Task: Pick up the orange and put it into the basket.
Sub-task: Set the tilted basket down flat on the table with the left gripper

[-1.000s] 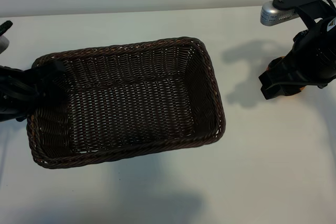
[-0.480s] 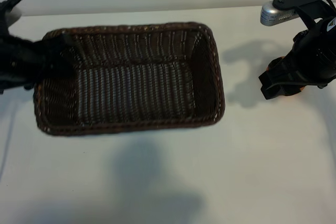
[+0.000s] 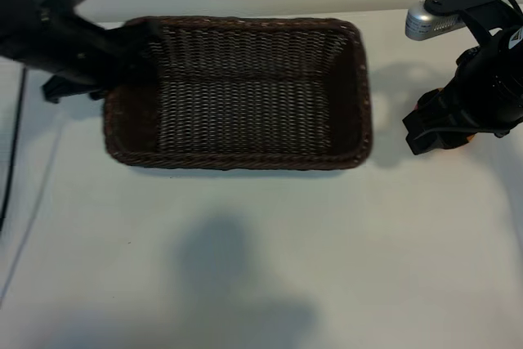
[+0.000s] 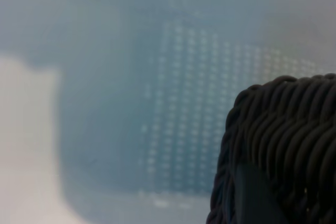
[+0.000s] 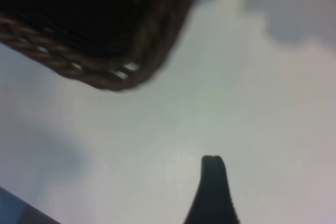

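Basket (image 3: pixel 245 91) shifted toward right gripper (image 3: pixel 441 132) since earlier, clamped at rim by left gripper (image 3: pixel 135 51). Right gripper holding orange (image 3: pixel 467 140); drop easier.

The left gripper (image 3: pixel 135 55), clamped on the basket (image 3: pixel 245 91) rim, is carrying it. The basket is travelling up-frame and rightward, tilting.

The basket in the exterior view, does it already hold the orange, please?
No, the basket shows only bare weave inside; orange patches peek out beneath the right claw, beside it.
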`<action>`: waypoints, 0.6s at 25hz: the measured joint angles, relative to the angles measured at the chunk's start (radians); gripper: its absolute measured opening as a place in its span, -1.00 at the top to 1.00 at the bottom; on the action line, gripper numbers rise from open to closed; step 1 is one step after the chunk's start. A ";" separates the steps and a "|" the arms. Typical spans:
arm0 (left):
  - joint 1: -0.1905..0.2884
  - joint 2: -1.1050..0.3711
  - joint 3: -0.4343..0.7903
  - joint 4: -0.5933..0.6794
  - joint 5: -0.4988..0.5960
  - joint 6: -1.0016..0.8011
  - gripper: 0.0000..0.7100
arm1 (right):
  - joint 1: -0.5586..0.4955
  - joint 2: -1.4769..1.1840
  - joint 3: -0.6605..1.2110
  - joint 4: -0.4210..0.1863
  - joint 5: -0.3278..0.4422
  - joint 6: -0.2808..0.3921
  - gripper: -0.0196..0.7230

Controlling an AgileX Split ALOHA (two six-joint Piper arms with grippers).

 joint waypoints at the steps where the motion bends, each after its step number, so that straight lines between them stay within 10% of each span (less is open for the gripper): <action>1: -0.014 0.024 -0.021 0.000 0.000 -0.004 0.09 | 0.000 0.000 0.000 0.000 0.000 0.000 -0.48; 15: -0.075 0.183 -0.121 -0.006 -0.024 -0.048 0.09 | 0.000 0.000 0.000 0.000 -0.001 -0.001 -0.48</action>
